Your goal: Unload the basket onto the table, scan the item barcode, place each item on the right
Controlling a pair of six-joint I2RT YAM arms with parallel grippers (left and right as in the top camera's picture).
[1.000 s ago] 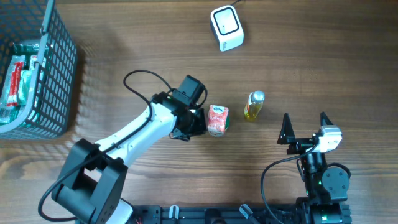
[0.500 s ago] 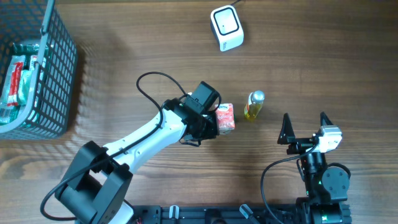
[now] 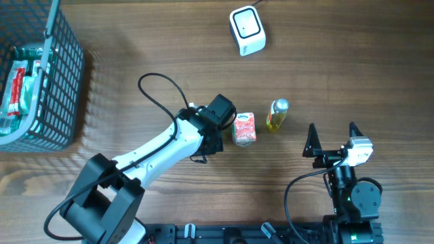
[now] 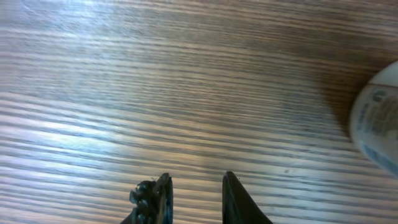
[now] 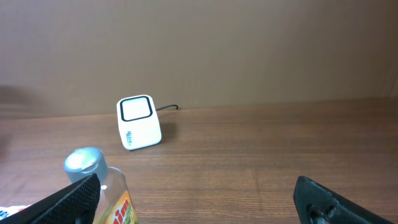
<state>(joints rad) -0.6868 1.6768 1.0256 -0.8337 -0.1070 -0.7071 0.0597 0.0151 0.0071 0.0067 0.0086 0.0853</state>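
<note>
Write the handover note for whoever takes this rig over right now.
Left gripper: fingers narrowly apart, empty, beside the pink carton.
Right gripper: wide open, empty, off to the right.
Things: the carton and the yellow bottle rest on the table. The scanner is at the far side, and the basket holds packs.
Done: nothing is at the scanner.
Left: grasp an item and show its barcode to the scanner.

The carton (image 3: 244, 129) lies at the table (image 3: 352, 68) centre. The bottle (image 3: 277, 115) stands just beside it at 2 o'clock. The scanner (image 3: 247, 30) sits at 12 o'clock, well apart. The basket (image 3: 66, 81), at 10 o'clock, holds packets (image 3: 17, 88).
</note>
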